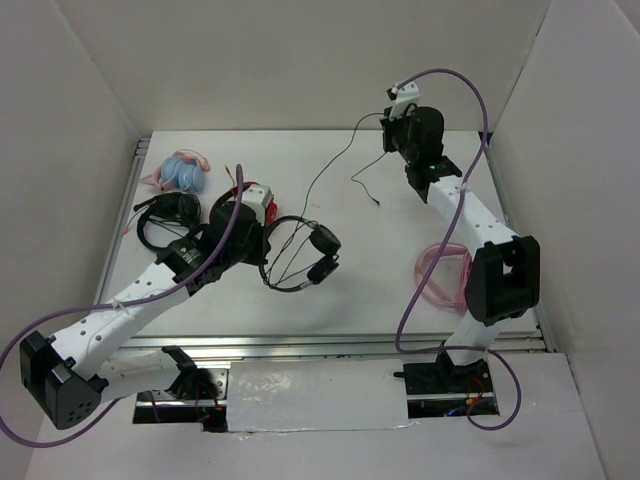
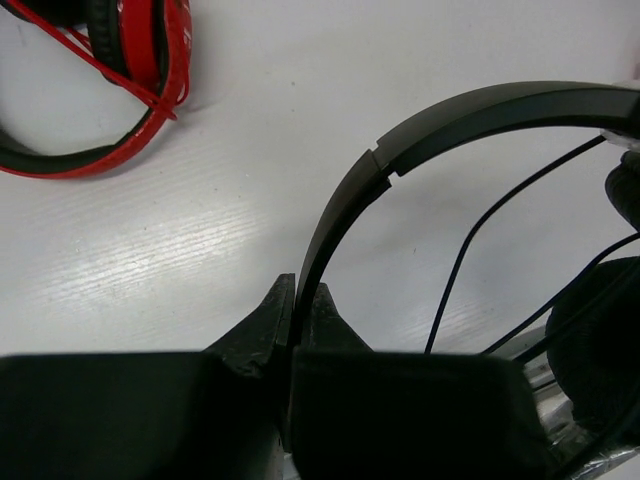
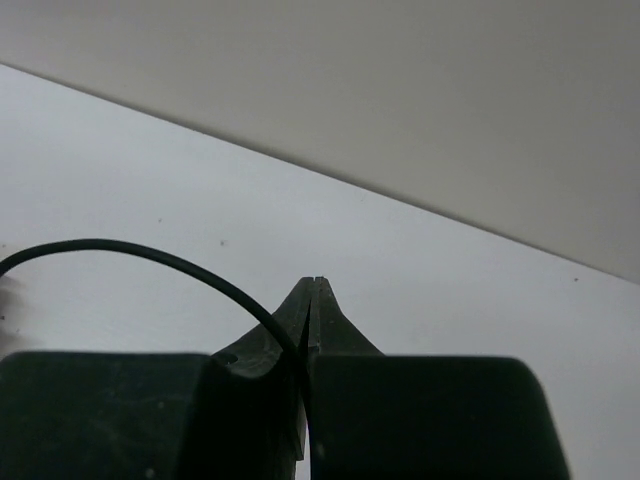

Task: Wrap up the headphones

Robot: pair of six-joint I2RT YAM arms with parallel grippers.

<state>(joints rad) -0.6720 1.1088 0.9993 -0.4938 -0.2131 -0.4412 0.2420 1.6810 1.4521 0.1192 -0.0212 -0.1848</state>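
Currently the left fingers are closed flat on the headband of the small black headphones, with the thin band pinched between the two tips and no gap showing on either side. Headphones sit left of centre over the white tabletop. Top view puts both earcups on the side away from the left arm, one nearer the back and one nearer the front; cannot tell whether they rest on the surface or hang just above it. Thin black cable leaves the headphones and runs toward the far right, up to the right fingers near the back wall. Right wrist view: tips pressed together, cable arcing in from the left and passing into the seam between them, so the right fingers are clamped on the cable. Beyond that grip a short length of cable hangs down to the tabletop and ends in a plug, lying loose and well apart from the headphones. Red-and-black headphones lie just behind the left wrist; left wrist view shows their red band at upper left, apart from the held headband. Bulkier black headset is further left, with a pink-and-blue bundle behind it near the far left corner. Pink translucent loop lies on the tabletop beside the right arm, partly hidden by it
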